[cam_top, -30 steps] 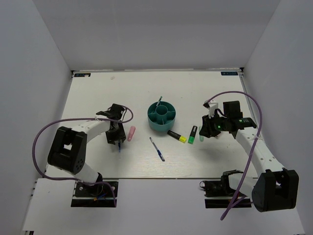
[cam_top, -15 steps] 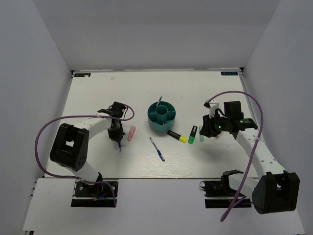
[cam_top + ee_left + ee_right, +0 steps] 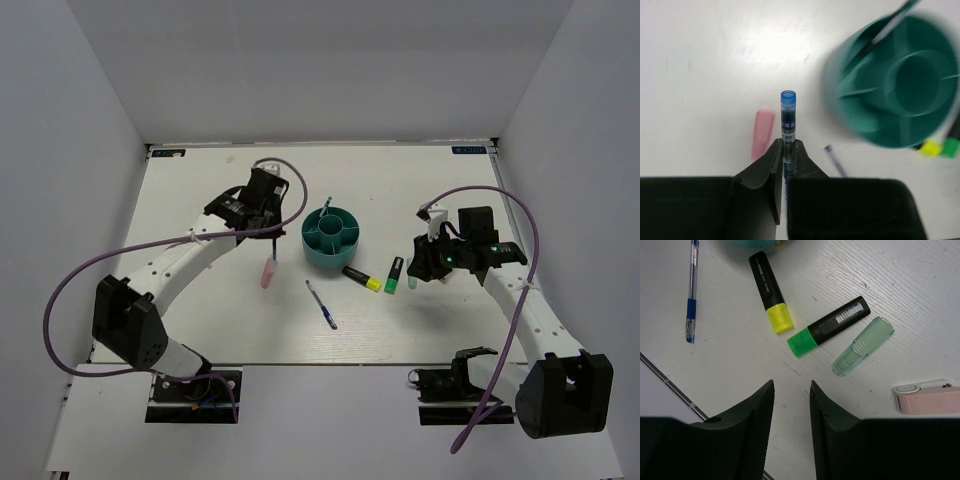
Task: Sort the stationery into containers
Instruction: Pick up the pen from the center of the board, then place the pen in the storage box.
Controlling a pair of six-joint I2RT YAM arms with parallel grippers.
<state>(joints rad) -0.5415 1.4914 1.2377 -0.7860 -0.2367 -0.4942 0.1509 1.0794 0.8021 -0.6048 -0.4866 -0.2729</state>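
The teal organizer [image 3: 332,238] stands on the white table [image 3: 200,200], with one upright pen [image 3: 327,203] leaning out of its far side. Just left of the organizer hangs the left gripper [image 3: 270,230], and a thin pen [image 3: 271,246] juts from it toward the pink marker [image 3: 268,272], which lies left of the organizer and nearer. A loose blue pen [image 3: 322,304] lies nearer than the organizer. Right of the organizer and nearer lie the yellow-capped black marker [image 3: 361,278], the green-capped black marker [image 3: 395,275] and the pale green marker [image 3: 411,283], the last beside the right gripper [image 3: 420,268]
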